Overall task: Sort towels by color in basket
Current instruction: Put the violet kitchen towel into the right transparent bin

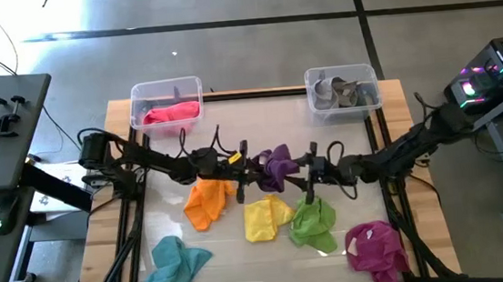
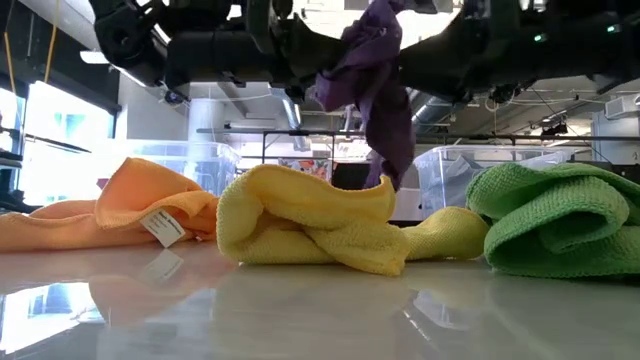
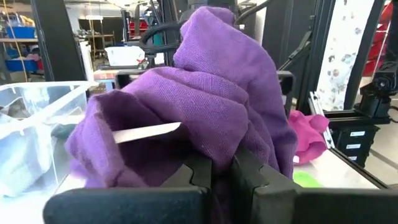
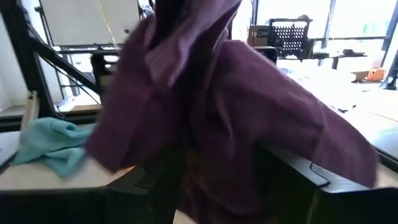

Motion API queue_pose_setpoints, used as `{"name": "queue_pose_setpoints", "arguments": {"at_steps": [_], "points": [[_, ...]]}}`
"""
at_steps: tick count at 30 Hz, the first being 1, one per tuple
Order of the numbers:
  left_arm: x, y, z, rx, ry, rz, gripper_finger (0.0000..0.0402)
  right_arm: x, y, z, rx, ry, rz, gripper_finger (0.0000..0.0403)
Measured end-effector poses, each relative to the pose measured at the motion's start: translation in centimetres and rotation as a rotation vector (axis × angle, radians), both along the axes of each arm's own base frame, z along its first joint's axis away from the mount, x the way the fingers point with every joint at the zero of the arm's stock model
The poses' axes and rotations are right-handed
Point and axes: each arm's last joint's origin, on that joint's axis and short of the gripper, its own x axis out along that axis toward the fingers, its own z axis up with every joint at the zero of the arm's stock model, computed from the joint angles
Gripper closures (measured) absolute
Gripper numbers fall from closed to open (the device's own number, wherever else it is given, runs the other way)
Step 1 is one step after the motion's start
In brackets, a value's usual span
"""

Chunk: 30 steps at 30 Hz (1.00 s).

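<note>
The purple towel (image 1: 278, 166) hangs above the middle of the table, clear of the surface in the low view (image 2: 378, 95). My left gripper (image 1: 252, 164) reaches in from the table's left and is shut on it (image 3: 222, 177). My right gripper (image 1: 305, 169) comes from the right. It is open, one finger on either side of the purple cloth (image 4: 221, 180). The orange (image 1: 209, 199), yellow (image 1: 265, 217), lime green (image 1: 313, 222), teal (image 1: 176, 266) and magenta (image 1: 376, 244) towels lie crumpled on the table. The dark green one does not show. My left gripper pinches a bunched fold of the purple towel (image 3: 217, 146) between its two fingers, coming roughly level from the table's left. The towel is lifted clear, and its free end (image 2: 392, 150) hangs slack below. My right gripper's fingers (image 4: 283, 171) flank the hanging cloth; whether they touch it, I cannot tell.
Two clear bins stand at the far edge. The left bin (image 1: 138, 94) holds the pink towel (image 1: 172, 112), the right bin (image 1: 312, 81) the grey towel (image 1: 343, 92). The loose towels crowd the table's middle and near part. Black frame rails run along both sides.
</note>
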Motion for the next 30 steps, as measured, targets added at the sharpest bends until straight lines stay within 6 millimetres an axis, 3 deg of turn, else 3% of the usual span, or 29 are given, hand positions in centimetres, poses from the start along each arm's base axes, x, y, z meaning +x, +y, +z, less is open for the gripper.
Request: {"name": "queue_pose_setpoints", "arguments": {"at_steps": [8, 12, 16, 18, 24, 27, 30], "points": [[0.1, -0.1, 0.2, -0.01, -0.005, -0.018, 0.0319, 2.5, -0.1, -0.3, -0.044, 0.053, 0.043, 0.0218], [0.1, -0.2, 0.3, -0.024, -0.004, -0.056, 0.0282, 3.3, 0.1, -0.4, -0.065, 0.061, 0.036, 0.0273], [0.0, -0.2, 0.6, -0.011, -0.004, -0.056, 0.0257, 3.5, -0.1, -0.4, -0.07, 0.067, -0.044, 0.0362], [-0.3, -0.1, 0.8, 0.016, 0.034, -0.033, 0.025, 3.2, 0.0, -0.5, -0.083, 0.103, -0.099, 0.0389], [-2.6, 0.6, 2.2, 0.119, 0.258, 0.191, 0.0245, 0.9, 0.1, 0.3, -0.104, 0.25, -0.364, 0.0382], [-3.9, 1.0, 2.8, 0.121, 0.345, 0.311, 0.0245, -0.7, 0.0, 2.5, -0.127, 0.296, -0.464, 0.0395], [-4.7, 1.2, 3.2, 0.106, 0.38, 0.365, 0.0245, -2.4, -0.7, 6.1, -0.139, 0.324, -0.565, 0.0393]]}}
